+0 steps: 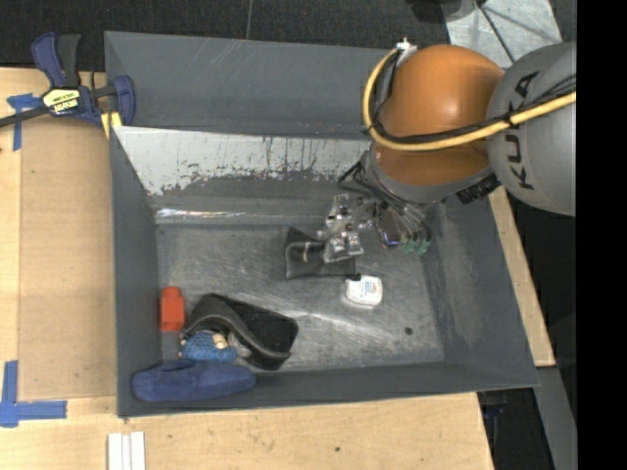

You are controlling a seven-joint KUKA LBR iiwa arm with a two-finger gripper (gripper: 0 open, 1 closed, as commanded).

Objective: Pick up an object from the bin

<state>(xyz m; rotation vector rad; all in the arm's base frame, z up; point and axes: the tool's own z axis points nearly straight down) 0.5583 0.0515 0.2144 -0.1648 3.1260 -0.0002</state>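
Camera view from above has the arm coming in from the right, its big orange cover [436, 116] hanging over the far right part of the bin [137, 262]. Under that cover the gripper [343, 235] is down low, close to the bin's floor. From where I stand I cannot tell whether it is spread apart or closed together; the metal parts there blur into one cluster.

Right against the gripper, on its left side in the view, lies a dark grey thing [306, 255]. It is flat, angular and matt, somewhat longer than it is wide, with its right end reaching up to the gripper's tip. Whether the two are touching, or the thing is actually caught by the gripper, I cannot make out.

Just below the gripper, toward the near wall, sits a small white round thing [363, 291] with a bit of blue marking on top, apart from the dark grey thing.

Well off to the gripper's lower left, in the near left corner, the rest lie bunched: an orange block [172, 308] standing by the left wall, a black shoe-shaped thing [253, 329] beside it, a small blue and tan thing [208, 347] tucked against that, and a blue bundle [191, 383] along the near wall.
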